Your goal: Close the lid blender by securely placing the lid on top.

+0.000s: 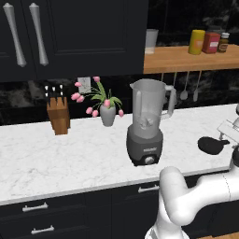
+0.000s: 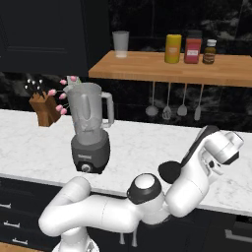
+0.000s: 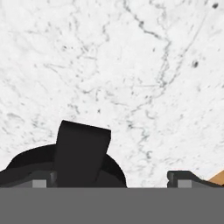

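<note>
The blender (image 1: 147,123) stands mid-counter, its clear jar uncovered at the top; it also appears at the left (image 2: 90,130). The black lid (image 1: 212,145) lies flat on the marble to the blender's right, partly behind my arm in the right base view (image 2: 169,172). In the hand view the lid (image 3: 65,164) sits at the bottom left, its tab pointing up the picture. My gripper (image 3: 111,180) hovers just over the lid's edge, open, the fingers wide apart and holding nothing. One fingertip (image 3: 41,181) is over the lid, the other over bare marble.
A knife block (image 1: 58,115) and a vase of pink tulips (image 1: 107,112) stand left of the blender. A wooden shelf (image 1: 182,59) with a cup and jars hangs above. Utensils (image 2: 167,106) hang under it. The counter's front edge (image 1: 93,189) runs close below.
</note>
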